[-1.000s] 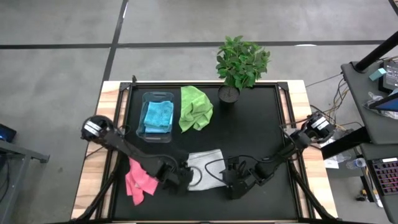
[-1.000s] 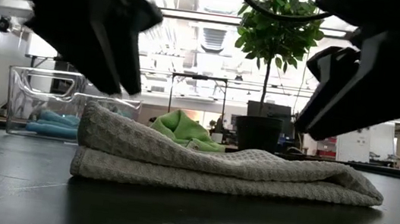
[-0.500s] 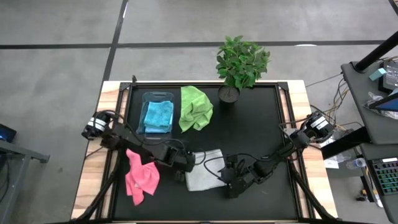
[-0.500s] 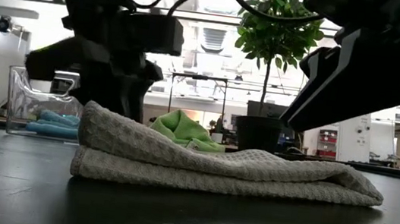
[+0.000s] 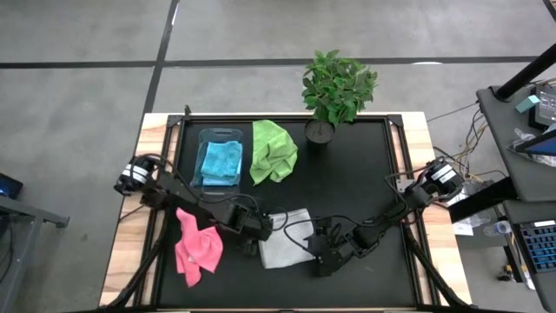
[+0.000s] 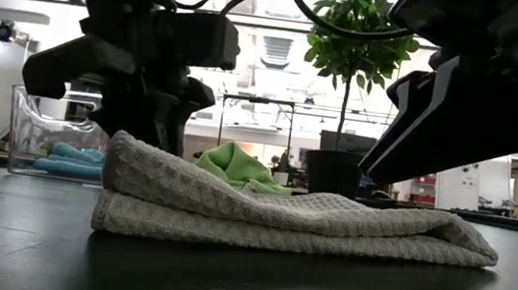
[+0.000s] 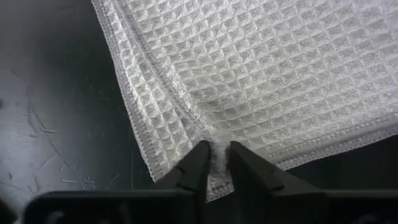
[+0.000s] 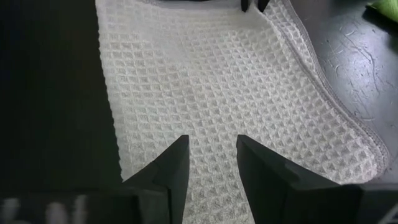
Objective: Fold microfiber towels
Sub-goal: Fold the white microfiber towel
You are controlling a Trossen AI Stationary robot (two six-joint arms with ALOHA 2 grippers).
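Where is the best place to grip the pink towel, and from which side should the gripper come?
The pink towel lies crumpled at the table's left edge, beside the left arm. Probably best to come straight down with the left gripper onto its raised upper corner, since that bunched fold gives the fingers something to pinch.

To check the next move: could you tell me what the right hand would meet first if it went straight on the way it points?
Most likely the grey-white towel: the right hand is open directly over its waffle weave, with nothing visible between. How far above is unclear.
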